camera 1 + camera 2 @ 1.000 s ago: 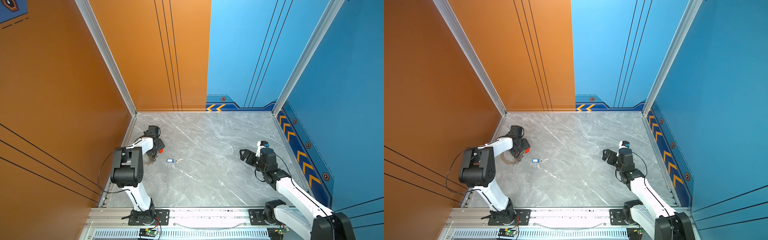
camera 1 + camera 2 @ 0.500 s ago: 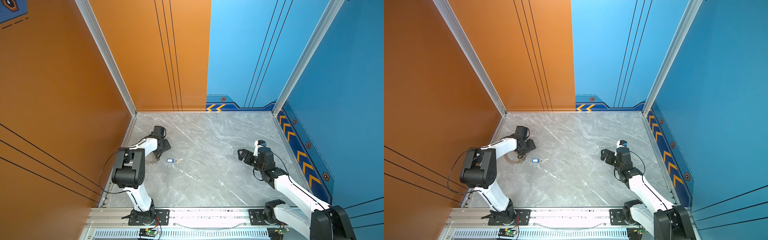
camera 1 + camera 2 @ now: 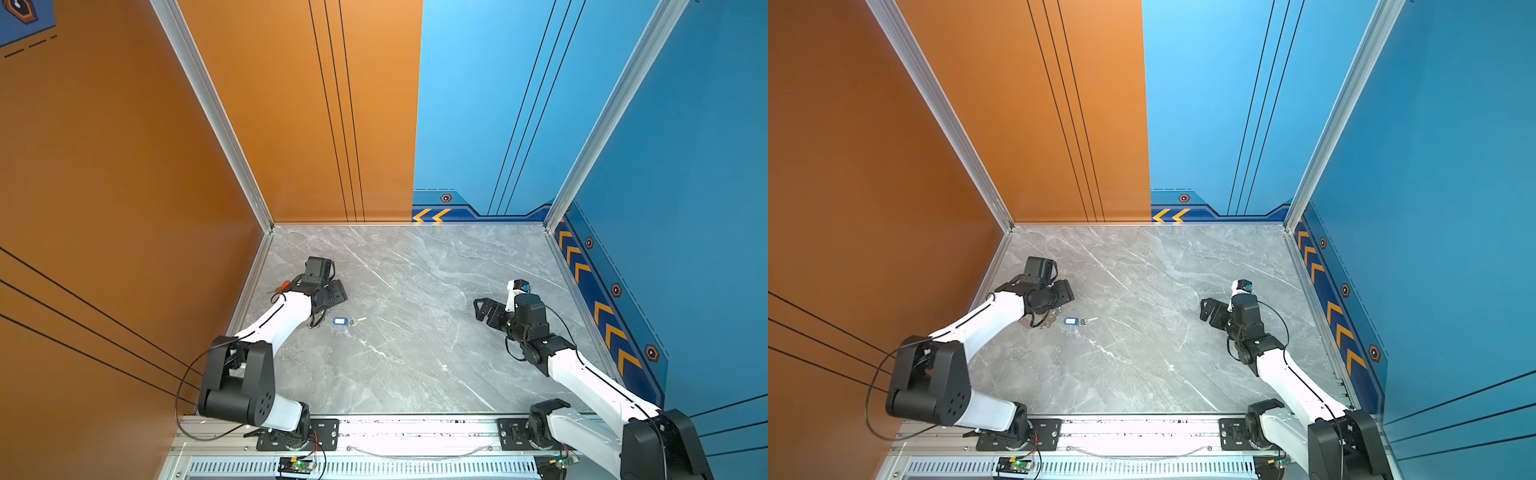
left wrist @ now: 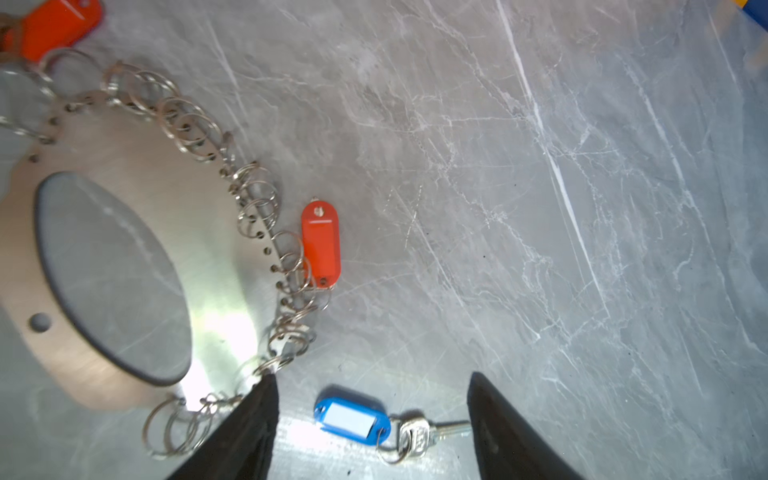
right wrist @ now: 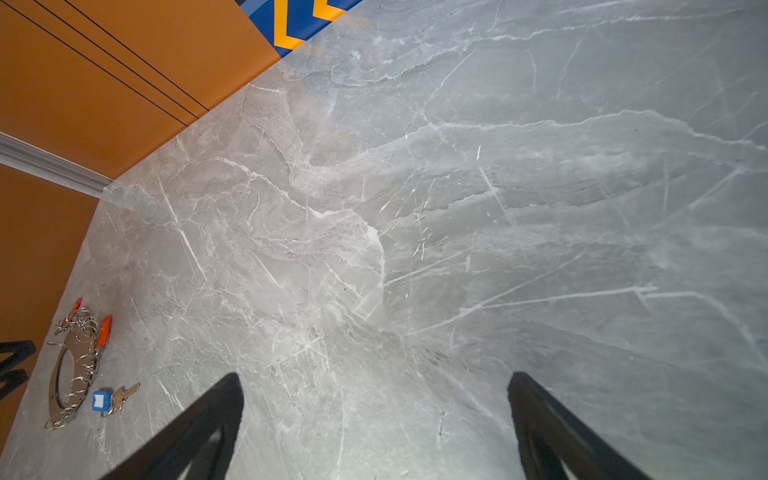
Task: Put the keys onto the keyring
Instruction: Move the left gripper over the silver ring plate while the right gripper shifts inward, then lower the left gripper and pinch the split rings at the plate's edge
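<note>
Lying flat: blue-tagged silver key (image 4: 415,434) beside ring-fringed oval keyring (image 4: 216,266) | left pincer (image 4: 372,376) spread, empty | right pincer (image 5: 374,376) spread, empty

Counted: 1 keyring (image 4: 137,145), 1 silver key (image 4: 419,434) on 1 blue tag (image 4: 352,420), 2 red tags (image 4: 321,243) (image 4: 54,25). Couldn't make out keys on the red ones. The rim's split rings (image 4: 257,195) overlapped too much to count. 2 claws: left claw (image 4: 371,376), right claw (image 5: 374,375).
</note>
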Motion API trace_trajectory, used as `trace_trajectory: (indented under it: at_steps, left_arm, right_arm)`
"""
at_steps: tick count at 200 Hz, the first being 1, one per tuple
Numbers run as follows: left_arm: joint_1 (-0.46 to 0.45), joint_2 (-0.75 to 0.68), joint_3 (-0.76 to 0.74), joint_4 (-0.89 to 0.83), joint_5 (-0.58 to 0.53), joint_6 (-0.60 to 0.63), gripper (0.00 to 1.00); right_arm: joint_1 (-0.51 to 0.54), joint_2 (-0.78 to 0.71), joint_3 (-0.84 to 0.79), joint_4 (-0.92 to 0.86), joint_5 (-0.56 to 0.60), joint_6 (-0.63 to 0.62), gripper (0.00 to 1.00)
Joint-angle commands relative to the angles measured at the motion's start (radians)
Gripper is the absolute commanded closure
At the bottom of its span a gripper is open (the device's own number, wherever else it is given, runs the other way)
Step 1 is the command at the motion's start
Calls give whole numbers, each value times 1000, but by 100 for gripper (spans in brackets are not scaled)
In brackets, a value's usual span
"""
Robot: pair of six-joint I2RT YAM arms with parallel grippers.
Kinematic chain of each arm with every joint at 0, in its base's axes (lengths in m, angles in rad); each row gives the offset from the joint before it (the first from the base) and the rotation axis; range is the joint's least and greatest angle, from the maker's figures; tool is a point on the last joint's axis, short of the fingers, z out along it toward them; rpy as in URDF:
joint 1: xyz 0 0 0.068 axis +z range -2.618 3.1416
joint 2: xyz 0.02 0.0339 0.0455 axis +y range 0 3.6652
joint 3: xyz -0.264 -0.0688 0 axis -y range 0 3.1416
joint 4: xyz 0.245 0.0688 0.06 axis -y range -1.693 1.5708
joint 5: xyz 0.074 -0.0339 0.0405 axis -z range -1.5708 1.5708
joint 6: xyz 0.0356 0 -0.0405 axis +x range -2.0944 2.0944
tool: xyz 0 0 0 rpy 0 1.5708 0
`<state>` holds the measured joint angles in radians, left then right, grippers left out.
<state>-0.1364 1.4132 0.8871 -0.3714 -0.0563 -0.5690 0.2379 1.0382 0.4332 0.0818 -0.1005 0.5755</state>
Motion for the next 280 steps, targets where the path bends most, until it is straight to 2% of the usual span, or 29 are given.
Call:
trace_trajectory:
  at_steps: [1,54,108,160,176,216,258,280]
  left_arm:
    - [25,-61,-67,-44,-63,-15,24]
    - [71,-49,-132,5,-16,-62,23]
    - [84,-19,-153,11,-15,-67,43]
    - [96,20,-155,12,-12,-72,45]
    - [89,26,-154,14,-16,-78,41]
    - [41,67,-118,22,22,-83,42]
    - [-12,71,-85,31,29,-79,47]
    - [-16,37,-99,21,-23,-70,52]
  right_arm:
    - [10,-4,29,-7,19,-17,0]
    - [14,-4,33,-14,15,-16,1]
    - [16,-6,32,-17,19,-17,1]
    - [20,8,35,-15,17,-17,2]
    - [21,10,36,-16,17,-17,2]
    - [23,11,36,-15,18,-18,2]
    - [22,11,36,-17,18,-17,2]
    - [22,11,36,-19,19,-18,2]
